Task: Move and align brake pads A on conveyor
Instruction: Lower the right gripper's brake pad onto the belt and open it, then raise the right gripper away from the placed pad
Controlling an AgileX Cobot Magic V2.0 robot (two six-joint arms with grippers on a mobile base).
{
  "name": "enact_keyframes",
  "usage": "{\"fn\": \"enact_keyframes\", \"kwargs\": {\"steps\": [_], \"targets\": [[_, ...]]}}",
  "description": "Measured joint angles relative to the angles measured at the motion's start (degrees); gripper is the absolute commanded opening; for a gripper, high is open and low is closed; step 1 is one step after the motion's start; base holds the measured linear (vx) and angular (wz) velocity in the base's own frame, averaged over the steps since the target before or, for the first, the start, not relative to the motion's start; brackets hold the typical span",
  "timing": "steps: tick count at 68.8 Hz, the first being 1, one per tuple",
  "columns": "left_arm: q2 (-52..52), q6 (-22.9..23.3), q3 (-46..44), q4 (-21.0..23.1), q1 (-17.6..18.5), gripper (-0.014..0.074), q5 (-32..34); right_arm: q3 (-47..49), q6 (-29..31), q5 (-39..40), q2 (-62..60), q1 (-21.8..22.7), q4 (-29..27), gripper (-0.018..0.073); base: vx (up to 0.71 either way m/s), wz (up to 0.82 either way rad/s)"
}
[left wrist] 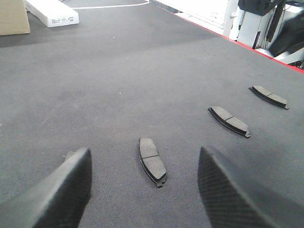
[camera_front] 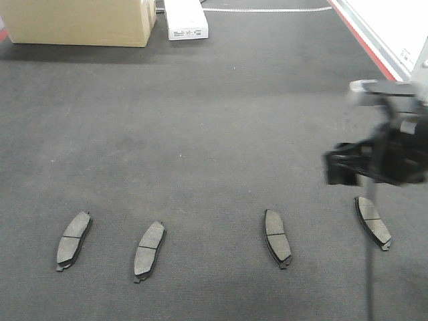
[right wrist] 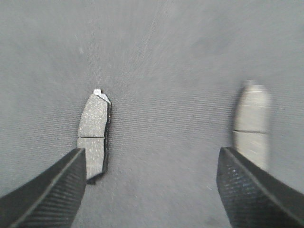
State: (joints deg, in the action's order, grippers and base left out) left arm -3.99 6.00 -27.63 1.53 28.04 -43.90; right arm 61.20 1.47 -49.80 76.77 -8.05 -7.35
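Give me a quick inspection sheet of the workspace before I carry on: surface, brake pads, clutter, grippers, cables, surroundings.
Surface: dark conveyor, red strip along its far right edge.
Brake pads: four in a rough row, lying flat and apart: far-left pad, second pad, third pad, far-right pad. Tilts differ, so not aligned.
Clutter: cardboard box and white carton at the far edge.
Grippers: left gripper open, empty, above the belt near the second pad; right gripper open, empty, blurred, over the right-hand pads.
Cables: thin dark line hanging under the right arm, possibly a cable.
Surroundings: white-surfaced structure beyond the red strip.
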Motion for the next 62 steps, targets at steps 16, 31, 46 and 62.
{"fn": "enact_keyframes", "kwargs": {"steps": [16, 31, 46, 62], "targets": [[0.00, 0.00, 0.00, 0.00, 0.00, 0.0449, 0.00, -11.82, 0.59, 6.19, -22.54, 1.48, 0.90, 0.0548, 0.00, 0.00], [0.00, 0.00, 0.00, 0.00, 0.00, 0.0449, 0.00, -19.17, 2.42, 6.62, -44.46, 1.47, 1.04, 0.0536, 0.00, 0.00], [0.00, 0.00, 0.00, 0.00, 0.00, 0.0449, 0.00, -27.02, 4.55, 8.17, -65.11, 1.47, 1.10, 0.0536, 0.00, 0.00], [0.00, -0.53, 0.00, 0.00, 0.00, 0.0398, 0.00, -36.10, 4.66, 12.03, -75.20, 1.47, 1.10, 0.0494, 0.00, 0.00]]}}
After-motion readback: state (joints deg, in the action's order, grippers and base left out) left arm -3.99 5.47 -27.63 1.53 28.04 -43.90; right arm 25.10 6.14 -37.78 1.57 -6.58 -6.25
